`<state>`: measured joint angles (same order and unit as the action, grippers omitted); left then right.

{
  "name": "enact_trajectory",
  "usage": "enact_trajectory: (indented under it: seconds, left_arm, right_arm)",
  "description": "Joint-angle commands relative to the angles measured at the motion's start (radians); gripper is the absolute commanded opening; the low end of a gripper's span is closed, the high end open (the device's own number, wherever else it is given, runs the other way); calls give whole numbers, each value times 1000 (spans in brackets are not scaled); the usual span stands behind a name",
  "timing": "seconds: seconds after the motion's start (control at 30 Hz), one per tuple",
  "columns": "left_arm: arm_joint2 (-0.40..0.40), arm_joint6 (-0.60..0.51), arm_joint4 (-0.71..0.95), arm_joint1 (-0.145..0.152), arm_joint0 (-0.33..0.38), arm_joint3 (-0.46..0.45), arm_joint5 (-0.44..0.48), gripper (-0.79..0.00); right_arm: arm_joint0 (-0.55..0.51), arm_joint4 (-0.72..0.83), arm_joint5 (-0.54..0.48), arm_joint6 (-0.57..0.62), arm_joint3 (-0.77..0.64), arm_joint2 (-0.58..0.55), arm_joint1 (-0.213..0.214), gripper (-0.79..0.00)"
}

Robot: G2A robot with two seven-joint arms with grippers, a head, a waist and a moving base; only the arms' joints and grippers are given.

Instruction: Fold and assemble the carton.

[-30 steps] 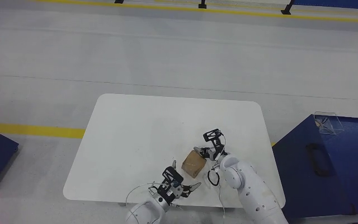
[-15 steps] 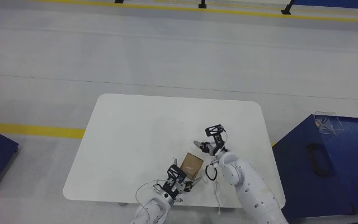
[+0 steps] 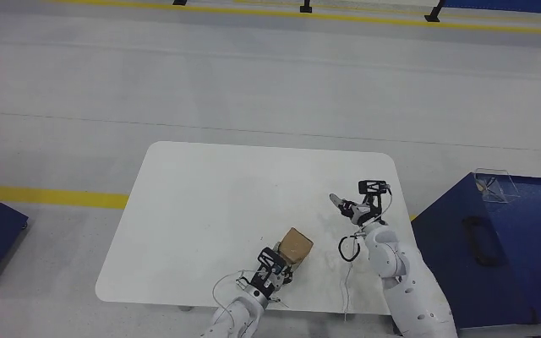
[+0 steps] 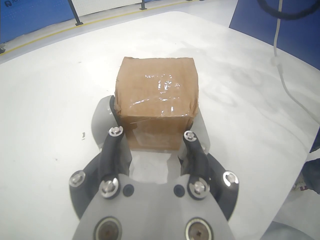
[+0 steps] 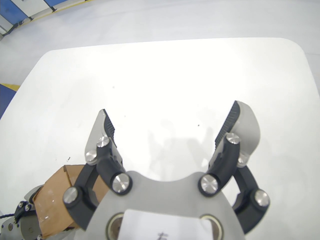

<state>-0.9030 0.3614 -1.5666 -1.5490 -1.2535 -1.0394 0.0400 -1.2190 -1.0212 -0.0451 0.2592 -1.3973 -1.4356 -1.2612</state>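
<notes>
A small brown carton (image 3: 296,244), closed and taped over, stands on the white table (image 3: 211,194) near its front edge. My left gripper (image 3: 276,262) comes at it from the front and is closing on the carton (image 4: 156,88), one finger (image 4: 106,111) at each side wall. My right gripper (image 3: 353,203) hovers open to the carton's right, well apart from it, with nothing between its fingers (image 5: 107,123). In the right wrist view the carton (image 5: 53,188) sits off to the side of that open right gripper (image 5: 172,121).
A blue cabinet (image 3: 482,245) stands just off the table's right edge, with a clear plastic holder (image 3: 494,184) on top. A black cable loop (image 3: 345,248) hangs from the right arm. The back and left of the table are bare.
My right gripper left the carton's side and drew away to the right. My left gripper moved forward and began closing on the carton, which shifted slightly.
</notes>
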Motion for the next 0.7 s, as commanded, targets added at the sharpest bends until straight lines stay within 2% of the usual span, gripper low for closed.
enact_trajectory:
  seconds: [0.0,0.13,0.3,0.37,0.43,0.53,0.67]
  left_arm:
    - [-1,6,13,-1,-4,-10,-6,-785]
    - [-13,38,122,-6,-30,-72,26,-785]
    - [-50,57,469,-18,-93,-185,176,-785]
    - [-68,14,646,-23,-115,-222,230,-785]
    - [-84,-86,842,-28,-130,-244,265,-785]
    - [-100,-221,1035,-31,-135,-265,262,-785]
    - [-114,-332,1164,-33,-126,-253,211,-785]
  right_arm:
    - [-8,15,0,1,-8,-28,4,0]
    - [-34,68,2,-6,-31,-88,10,0]
    - [-61,138,-19,-4,-53,-152,16,0]
    - [-70,144,-27,0,-60,-162,19,0]
    - [-77,149,-33,2,-62,-165,19,0]
    - [-83,160,-43,5,-60,-156,19,0]
    - [-79,160,-50,3,-43,-141,18,0]
